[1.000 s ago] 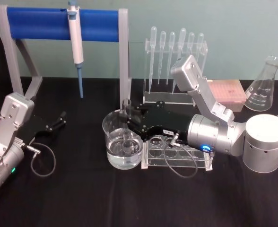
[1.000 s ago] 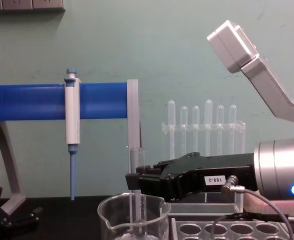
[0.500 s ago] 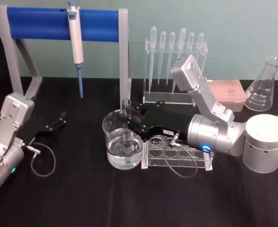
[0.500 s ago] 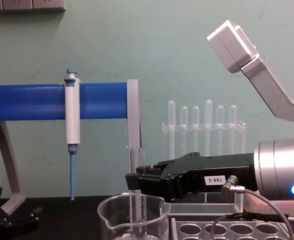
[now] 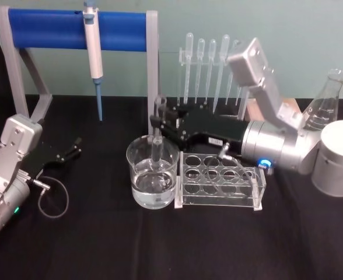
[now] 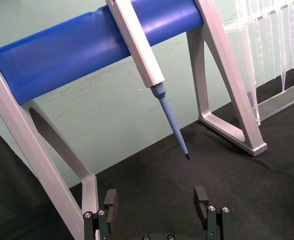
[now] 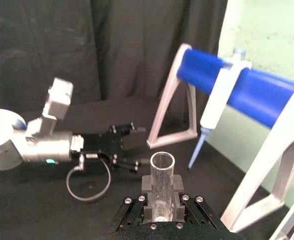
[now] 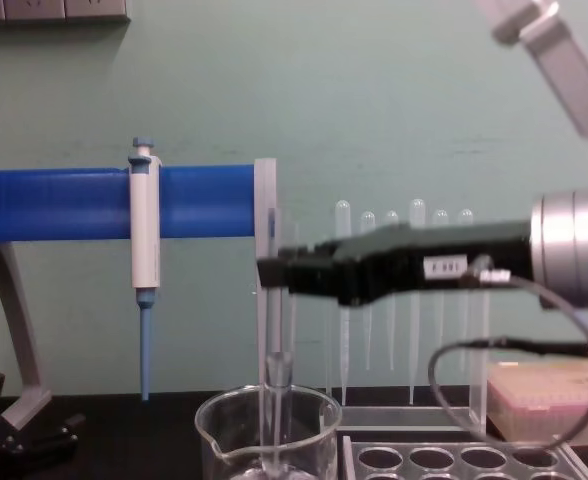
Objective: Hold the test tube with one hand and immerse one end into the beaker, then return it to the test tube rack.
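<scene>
Our right gripper (image 5: 157, 124) has gone up since a moment ago — its fingers are shut tight on the test tube (image 5: 158, 129), pinching it near the top. The tube stands straight up over the beaker (image 5: 151, 172), a bit to the far side. Before, the round end sat deep in the water. Now it hangs higher, but still below the beaker's rim, and we think it is out of the water. So the dip looks done, and we are starting the way back. The test tube rack (image 5: 219, 181) waits just right of the beaker. Our left gripper (image 6: 157, 214) rests far left on the table, fingers wide apart, holding nothing.
</scene>
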`<state>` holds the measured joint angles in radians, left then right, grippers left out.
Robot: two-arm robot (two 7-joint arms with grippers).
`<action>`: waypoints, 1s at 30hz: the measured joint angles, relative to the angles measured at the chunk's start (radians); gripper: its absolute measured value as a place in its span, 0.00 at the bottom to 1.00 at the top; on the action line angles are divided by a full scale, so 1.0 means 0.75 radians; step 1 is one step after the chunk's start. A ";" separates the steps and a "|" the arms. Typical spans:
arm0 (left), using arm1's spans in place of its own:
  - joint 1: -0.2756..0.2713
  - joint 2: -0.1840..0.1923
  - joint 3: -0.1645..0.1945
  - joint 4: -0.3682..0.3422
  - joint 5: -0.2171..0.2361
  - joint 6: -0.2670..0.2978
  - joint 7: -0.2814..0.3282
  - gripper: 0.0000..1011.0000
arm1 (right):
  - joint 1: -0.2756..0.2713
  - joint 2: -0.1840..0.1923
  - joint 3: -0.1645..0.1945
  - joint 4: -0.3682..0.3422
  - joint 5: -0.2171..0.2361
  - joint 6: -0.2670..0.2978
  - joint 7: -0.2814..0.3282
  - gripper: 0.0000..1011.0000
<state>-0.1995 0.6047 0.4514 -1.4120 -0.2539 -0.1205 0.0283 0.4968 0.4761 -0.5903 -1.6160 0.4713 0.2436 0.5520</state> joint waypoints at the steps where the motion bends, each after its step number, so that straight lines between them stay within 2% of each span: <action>1: 0.000 0.000 0.000 0.000 0.000 0.000 0.000 0.99 | 0.002 0.004 0.003 -0.013 0.005 0.004 0.001 0.23; 9: 0.000 0.000 0.000 0.000 0.000 0.000 0.000 0.99 | -0.007 0.074 0.066 -0.172 0.083 0.063 -0.014 0.23; 11: 0.000 0.000 0.000 0.000 0.000 0.000 0.000 0.99 | -0.020 0.113 0.099 -0.239 0.117 0.087 -0.031 0.23; 16: 0.000 0.000 0.000 0.000 0.000 0.000 0.000 0.99 | -0.046 0.177 0.145 -0.317 0.162 0.115 -0.046 0.23; 18: 0.000 0.000 0.000 0.000 0.000 0.000 0.000 0.99 | -0.079 0.237 0.183 -0.375 0.194 0.127 -0.058 0.23; 24: 0.000 0.000 0.000 0.000 0.000 0.000 0.000 0.99 | -0.154 0.335 0.241 -0.441 0.224 0.118 -0.091 0.23; 27: 0.000 0.000 0.000 0.000 0.000 0.000 0.000 0.99 | -0.198 0.377 0.259 -0.448 0.225 0.098 -0.114 0.23; 30: 0.000 0.000 0.000 0.000 0.000 0.000 0.000 0.99 | -0.235 0.399 0.266 -0.433 0.224 0.078 -0.129 0.23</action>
<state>-0.1996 0.6047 0.4514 -1.4120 -0.2539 -0.1205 0.0283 0.3204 0.7751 -0.3909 -1.9407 0.6393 0.3024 0.4554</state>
